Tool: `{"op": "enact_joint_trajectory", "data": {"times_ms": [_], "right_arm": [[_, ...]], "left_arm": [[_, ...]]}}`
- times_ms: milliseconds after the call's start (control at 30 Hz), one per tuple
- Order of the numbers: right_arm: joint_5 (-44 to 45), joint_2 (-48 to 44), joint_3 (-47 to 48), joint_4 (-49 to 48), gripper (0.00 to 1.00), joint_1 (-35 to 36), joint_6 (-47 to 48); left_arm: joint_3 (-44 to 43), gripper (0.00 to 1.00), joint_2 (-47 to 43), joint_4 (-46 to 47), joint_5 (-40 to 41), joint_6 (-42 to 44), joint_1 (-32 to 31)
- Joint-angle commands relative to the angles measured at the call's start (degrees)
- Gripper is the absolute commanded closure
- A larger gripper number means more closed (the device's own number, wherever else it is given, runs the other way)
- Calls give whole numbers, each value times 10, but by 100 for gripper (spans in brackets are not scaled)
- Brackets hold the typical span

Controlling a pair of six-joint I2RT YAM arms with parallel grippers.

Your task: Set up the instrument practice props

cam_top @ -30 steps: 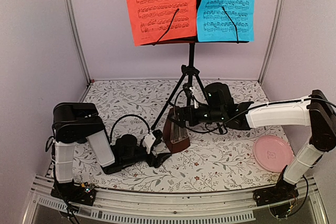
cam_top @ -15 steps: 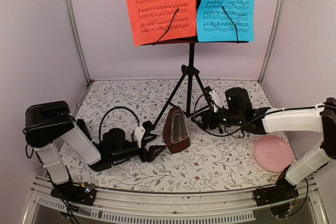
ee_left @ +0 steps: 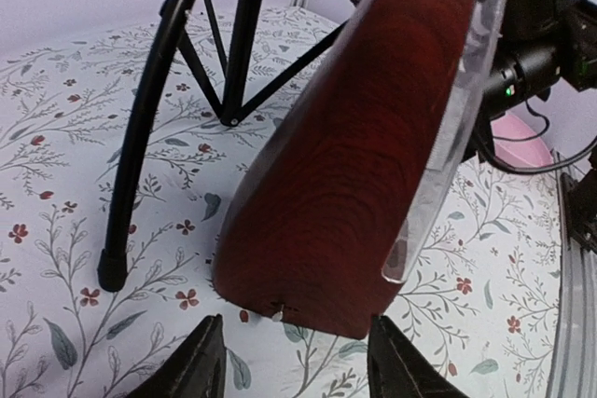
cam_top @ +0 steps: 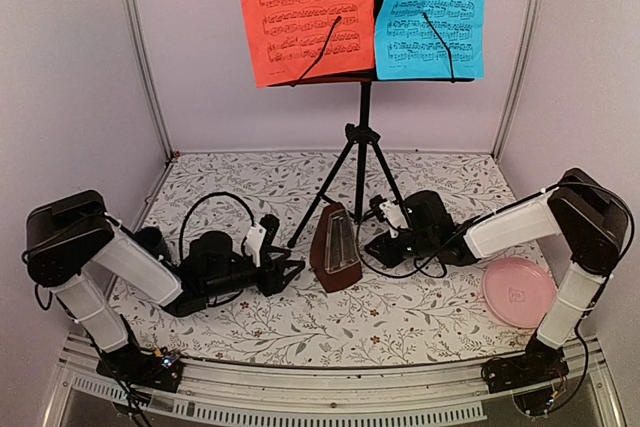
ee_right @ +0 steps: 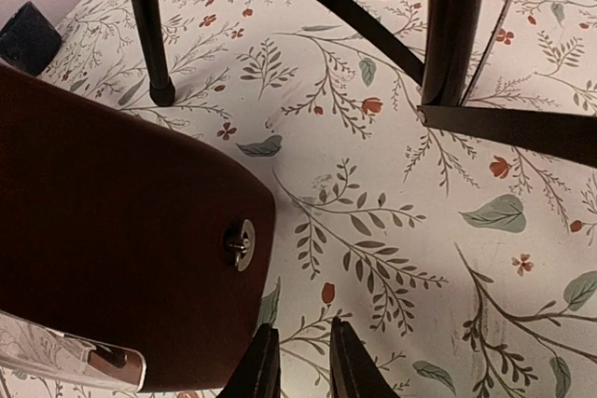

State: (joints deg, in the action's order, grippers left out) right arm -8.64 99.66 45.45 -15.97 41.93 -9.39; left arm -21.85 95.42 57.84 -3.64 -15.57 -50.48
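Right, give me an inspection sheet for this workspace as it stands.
Surface: floral tablecloth, flat.
Job's things: music stand upright at the back, red sheet and cyan sheet on it; metronome upright by its legs.
Clutter: pink plate near the right front corner.
Grippers: left gripper open, empty, beside the metronome; right gripper with a narrow gap, empty, on the other side.
Cables: black cable looped over the left wrist.
Surroundings: pale walls, metal posts.

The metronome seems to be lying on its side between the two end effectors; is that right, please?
Not quite: the metronome stands upright between the left end effector and the right end effector, as the top external view shows.
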Motion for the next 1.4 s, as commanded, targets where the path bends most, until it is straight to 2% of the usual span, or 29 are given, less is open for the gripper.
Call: {"op": "enact_joint_trajectory", "data": {"times_ms": [0, 500, 633, 733, 833, 967, 1200, 1367], "right_arm": [[-36, 28, -2, -83, 80, 2, 8], [-115, 53, -66, -231, 79, 83, -45], [-122, 82, -58, -265, 79, 114, -65], [-128, 102, -38, -289, 78, 122, -85], [-130, 111, -25, -321, 78, 126, -101], [-139, 103, -30, -340, 76, 128, -108], [-113, 23, -123, -354, 68, 120, -91], [-107, -28, -164, -356, 54, 94, -92]], "left_arm": [[-1, 48, -37, -26, -13, -45, 33], [-8, 47, -119, -105, -16, -54, 59], [-1, 38, -136, -101, -22, -48, 59], [-2, 21, -147, -109, -24, -35, 50], [-4, 10, -149, -108, 6, -24, 27], [-27, 1, -139, -130, 62, -24, 4], [-93, 1, -101, -180, 136, -23, -53], [-147, 1, -76, -249, 223, -46, -79]]}}
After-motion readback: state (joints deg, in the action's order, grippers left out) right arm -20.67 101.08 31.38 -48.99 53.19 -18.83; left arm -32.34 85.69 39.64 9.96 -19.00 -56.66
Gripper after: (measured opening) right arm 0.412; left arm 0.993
